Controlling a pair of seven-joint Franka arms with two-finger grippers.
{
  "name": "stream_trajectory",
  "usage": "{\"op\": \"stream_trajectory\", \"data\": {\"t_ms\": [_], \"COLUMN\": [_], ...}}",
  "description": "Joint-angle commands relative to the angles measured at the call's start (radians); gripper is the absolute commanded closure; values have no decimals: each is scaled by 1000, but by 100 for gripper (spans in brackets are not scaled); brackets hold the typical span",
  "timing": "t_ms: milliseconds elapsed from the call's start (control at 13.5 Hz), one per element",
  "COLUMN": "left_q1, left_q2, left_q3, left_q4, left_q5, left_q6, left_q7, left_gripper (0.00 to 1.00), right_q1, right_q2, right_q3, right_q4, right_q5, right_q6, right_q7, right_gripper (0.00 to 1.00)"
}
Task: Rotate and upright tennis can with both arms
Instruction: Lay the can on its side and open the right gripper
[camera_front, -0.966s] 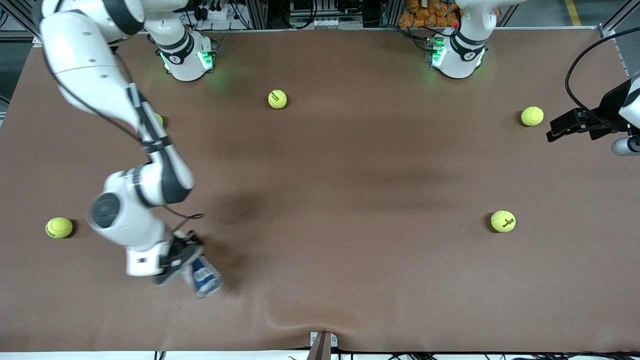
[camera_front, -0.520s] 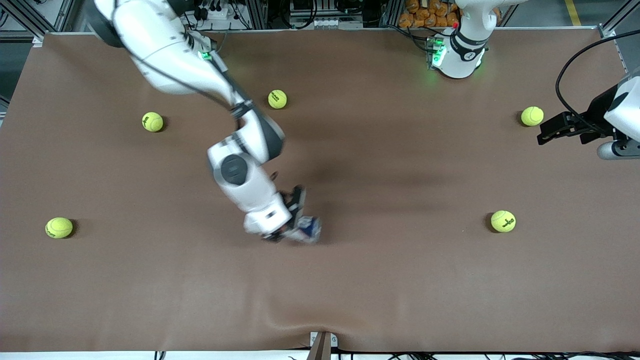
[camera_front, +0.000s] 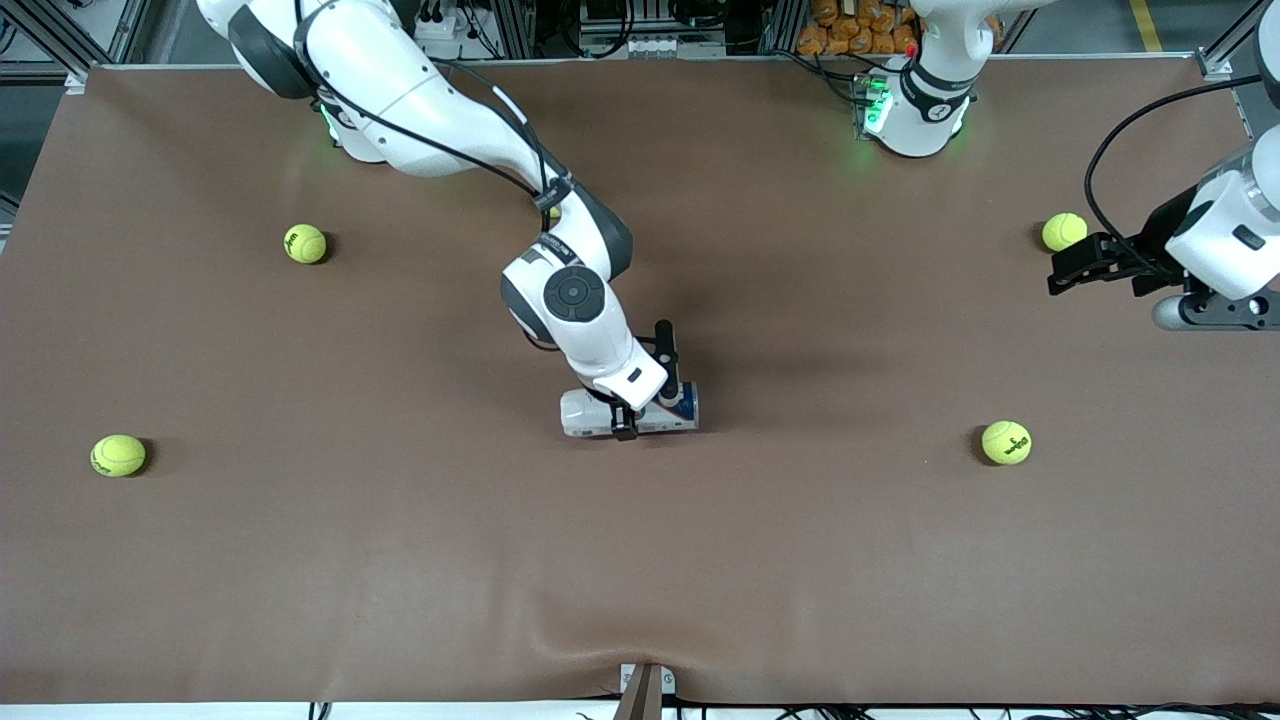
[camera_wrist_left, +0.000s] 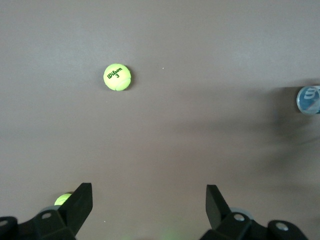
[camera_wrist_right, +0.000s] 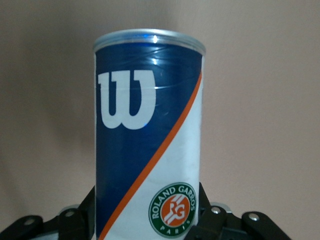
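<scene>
The tennis can (camera_front: 588, 414) lies on its side at the middle of the table, its blue end toward the left arm's end. In the right wrist view the tennis can (camera_wrist_right: 150, 125) shows a white W on a blue and white label. My right gripper (camera_front: 645, 405) reaches down from above and is shut on the can, one finger (camera_wrist_right: 86, 207) pressed to each side of it. My left gripper (camera_front: 1068, 272) hangs open and holds nothing, over the table's left-arm end beside a tennis ball (camera_front: 1065, 232). In its own view the left gripper (camera_wrist_left: 148, 192) looks at two tennis balls, and the can's end (camera_wrist_left: 308, 100) shows far off.
Yellow-green tennis balls lie scattered: one (camera_front: 305, 243) and one (camera_front: 118, 455) toward the right arm's end, two (camera_front: 1006, 442) toward the left arm's end. The brown table cover (camera_front: 800, 560) has a wrinkle near the front edge.
The right arm swept the can from near the front edge at its own end to the table's middle, where it now lies sideways. The left gripper drifted slightly toward the middle.
</scene>
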Motion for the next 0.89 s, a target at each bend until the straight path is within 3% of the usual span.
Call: {"op": "stream_trajectory", "data": {"t_ms": [0,74,520,817], "left_q1": [1,1,1,-2], "left_q2": [13,18,44,77], "left_q3": [-5,-5,-7,-24], "left_q4": [18,20,18,18], "left_q5": [-2,-2,-4,-16], "left_q6": [8,9,32,52], "left_q7": [-6,-6,-8,-9], "left_gripper": [0,0,0,0], "right_q1": [-3,-3,-21,-60], "right_q2": [28,28,-43,-133], "right_q3": [4,4,33,58], "right_q4": [7,7,4,-2], "right_q5": [-30,-27,4,125], "right_q6": [35,33,-8,-114], "right_q7": [-23,-22,-26,-20], "right_gripper": [12,0,0,0]}}
